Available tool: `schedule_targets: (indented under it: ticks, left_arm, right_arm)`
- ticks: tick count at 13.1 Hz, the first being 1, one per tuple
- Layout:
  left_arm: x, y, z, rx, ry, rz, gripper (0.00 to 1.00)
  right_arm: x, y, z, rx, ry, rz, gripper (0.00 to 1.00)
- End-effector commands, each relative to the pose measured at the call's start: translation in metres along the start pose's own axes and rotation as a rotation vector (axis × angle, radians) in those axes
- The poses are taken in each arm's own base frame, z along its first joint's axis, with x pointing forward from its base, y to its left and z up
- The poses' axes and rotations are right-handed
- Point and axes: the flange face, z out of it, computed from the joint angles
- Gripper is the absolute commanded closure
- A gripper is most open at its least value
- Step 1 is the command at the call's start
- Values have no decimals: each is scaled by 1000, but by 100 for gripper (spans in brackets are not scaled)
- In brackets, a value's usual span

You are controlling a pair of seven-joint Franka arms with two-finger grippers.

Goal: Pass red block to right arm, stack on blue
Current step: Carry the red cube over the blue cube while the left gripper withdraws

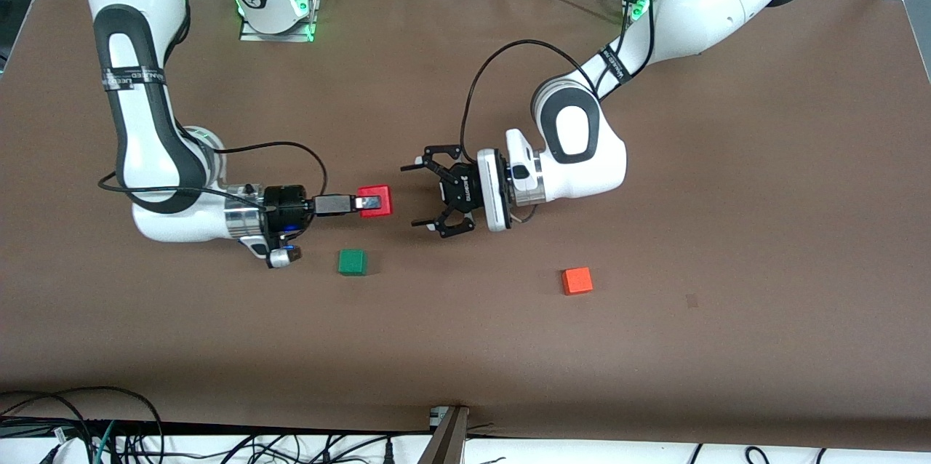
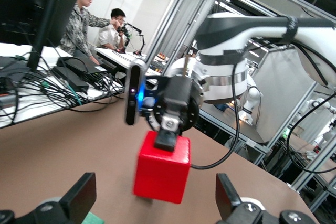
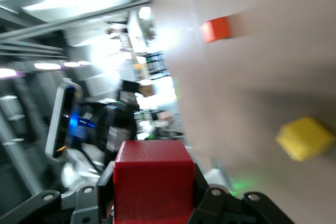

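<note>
The red block (image 1: 377, 200) hangs above the table's middle, with my right gripper (image 1: 369, 202) shut on it, its slim black fingers level. My left gripper (image 1: 409, 196) faces it a short gap away, jaws spread wide and holding nothing. In the left wrist view the red block (image 2: 161, 169) sits between and ahead of my open fingertips (image 2: 80, 196), pinched by the right gripper's fingers (image 2: 169, 139). The right wrist view shows the red block (image 3: 152, 182) filling the space between the right fingers (image 3: 105, 182). The blue is out of view.
A green cube (image 1: 353, 262) lies on the brown table nearer the front camera than the right gripper. An orange cube (image 1: 577, 280) lies toward the left arm's end. A yellow cube (image 3: 305, 137) shows only in the right wrist view.
</note>
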Motion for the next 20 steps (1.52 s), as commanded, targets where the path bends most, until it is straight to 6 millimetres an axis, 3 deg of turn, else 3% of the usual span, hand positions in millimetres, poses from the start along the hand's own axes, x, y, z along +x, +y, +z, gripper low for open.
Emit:
schedule_targets:
  ticks: [1, 3, 5, 10, 14, 18, 20]
  left_arm:
    - [17, 8, -25, -3, 6, -51, 0]
    - [22, 13, -27, 0, -3, -63, 0]
    - [28, 12, -32, 8, -52, -49, 0]
    - [62, 18, -50, 18, -220, -77, 0]
    - [92, 19, -99, 9, -456, -166, 0]
    - [103, 25, -145, 96, -753, -311, 0]
    - [113, 19, -183, 182, -877, -374, 0]
  right_arm:
    - [-5, -8, -30, -216, -14, -64, 100]
    - [-4, -7, -61, -444, -33, -112, 100]
    - [-2, 7, -86, -715, -52, -158, 100]
    - [-2, 15, -129, -1066, -51, -201, 100]
    - [-11, 32, -149, -1201, -39, -218, 100]
    - [-19, 61, -148, -1242, 30, -257, 100]
    - [-24, 76, -141, -1253, 53, -272, 100]
